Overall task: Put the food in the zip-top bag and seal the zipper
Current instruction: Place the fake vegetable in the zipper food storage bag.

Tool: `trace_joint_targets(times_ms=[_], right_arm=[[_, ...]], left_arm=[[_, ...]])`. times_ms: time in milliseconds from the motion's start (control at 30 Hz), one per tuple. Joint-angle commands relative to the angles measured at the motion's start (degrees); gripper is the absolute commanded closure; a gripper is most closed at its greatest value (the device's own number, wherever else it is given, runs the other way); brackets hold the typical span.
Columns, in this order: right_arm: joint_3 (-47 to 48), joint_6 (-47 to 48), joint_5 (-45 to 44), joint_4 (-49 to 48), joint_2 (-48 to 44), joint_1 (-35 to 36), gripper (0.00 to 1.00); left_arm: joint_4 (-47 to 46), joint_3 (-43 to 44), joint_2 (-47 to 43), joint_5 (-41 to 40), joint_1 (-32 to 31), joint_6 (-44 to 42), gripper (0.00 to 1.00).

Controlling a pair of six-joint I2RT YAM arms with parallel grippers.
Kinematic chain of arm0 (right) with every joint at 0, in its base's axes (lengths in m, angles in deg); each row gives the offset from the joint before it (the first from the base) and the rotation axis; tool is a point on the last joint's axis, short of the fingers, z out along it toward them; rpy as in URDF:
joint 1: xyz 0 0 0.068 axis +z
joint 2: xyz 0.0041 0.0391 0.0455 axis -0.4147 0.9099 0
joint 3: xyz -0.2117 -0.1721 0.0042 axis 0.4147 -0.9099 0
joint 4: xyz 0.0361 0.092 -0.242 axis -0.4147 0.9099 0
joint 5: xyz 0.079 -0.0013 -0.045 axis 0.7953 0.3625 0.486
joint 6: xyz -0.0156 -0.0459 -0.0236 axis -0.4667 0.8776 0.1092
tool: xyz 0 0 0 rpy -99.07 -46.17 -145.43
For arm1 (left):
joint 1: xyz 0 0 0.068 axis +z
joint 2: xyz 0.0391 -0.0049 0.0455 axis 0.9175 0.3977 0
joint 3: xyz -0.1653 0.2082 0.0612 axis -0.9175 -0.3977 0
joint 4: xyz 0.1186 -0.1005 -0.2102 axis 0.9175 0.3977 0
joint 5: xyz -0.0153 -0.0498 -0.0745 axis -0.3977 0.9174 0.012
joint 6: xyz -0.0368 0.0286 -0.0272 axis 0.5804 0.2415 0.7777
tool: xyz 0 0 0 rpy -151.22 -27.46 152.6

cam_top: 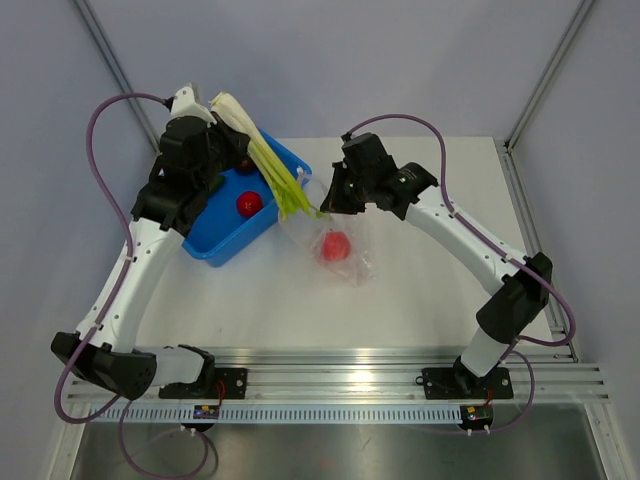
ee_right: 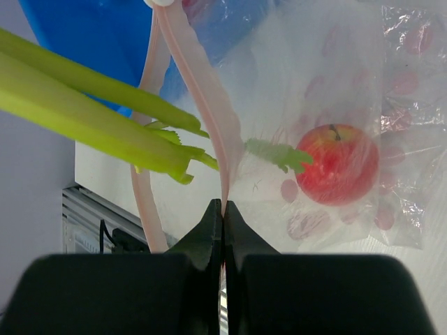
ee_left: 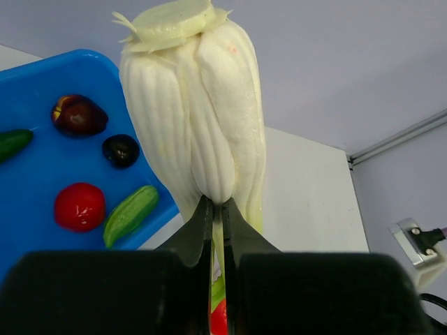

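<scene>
My left gripper (ee_left: 216, 204) is shut on the pale yellow-green stalk (ee_left: 202, 105) near its white base and holds it above the blue bin. In the top view the stalk (cam_top: 268, 160) slants down to the right, and its green leafy tip (ee_right: 279, 153) reaches into the mouth of the zip-top bag (cam_top: 345, 255). My right gripper (ee_right: 222, 204) is shut on the pink zipper (ee_right: 202, 91) and holds the mouth up. A red apple (ee_right: 339, 164) lies inside the bag. More food lies in the bin: a red fruit (ee_left: 79, 206), two dark maroon ones (ee_left: 78, 115), a green cucumber piece (ee_left: 131, 214).
The blue bin (cam_top: 215, 235) stands at the back left of the white table, right beside the bag. Another green piece (ee_left: 12, 143) lies at the bin's far side. Grey walls close in behind, and a metal rail (cam_top: 400, 365) runs along the near edge.
</scene>
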Motion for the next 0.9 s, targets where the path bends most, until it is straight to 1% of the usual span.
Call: trace_joint_targets(times_ms=[0, 133, 267, 300, 367, 467, 600, 700, 867], right_arm=[[2.58, -0.86, 0.69, -0.07, -3.25, 1.08, 1.0], [2.84, -2.0, 2.71, -1.21, -2.55, 1.52, 1.0], [3.81, -2.71, 3.24, -2.0, -1.94, 2.31, 1.0], [3.98, -2.71, 3.24, -2.18, -1.94, 2.31, 1.0], [4.16, -3.15, 3.5, -2.53, -2.02, 2.4, 1.0], [3.9, -4.11, 5.17, -4.02, -2.02, 2.4, 1.0], [3.28, -5.7, 7.8, -6.65, -1.67, 2.48, 1.0], [3.02, -6.49, 8.16, -7.45, -1.5, 2.49, 1.0], [3.19, -6.66, 8.25, -8.06, -1.67, 2.49, 1.0]], left_arm=[[-6.88, -0.33, -0.63, -4.82, -0.49, -1.55, 1.0], [-11.18, -3.93, -1.86, -6.49, -1.63, -0.5, 1.0], [-14.78, -6.92, -2.47, -8.78, -4.53, 0.21, 1.0], [-16.19, -9.45, -3.0, -9.22, -5.58, 0.21, 1.0], [-20.48, -12.19, -4.66, -10.36, -6.72, 0.12, 1.0], [-24.35, -16.06, -5.55, -11.86, -8.31, -0.67, 1.0], [-27.79, -19.31, -5.64, -12.21, -9.98, -0.76, 1.0], [-30.43, -22.21, -6.34, -13.09, -11.47, -0.67, 1.0], [-32.8, -27.21, -6.96, -17.3, -13.58, 0.64, 1.0]])
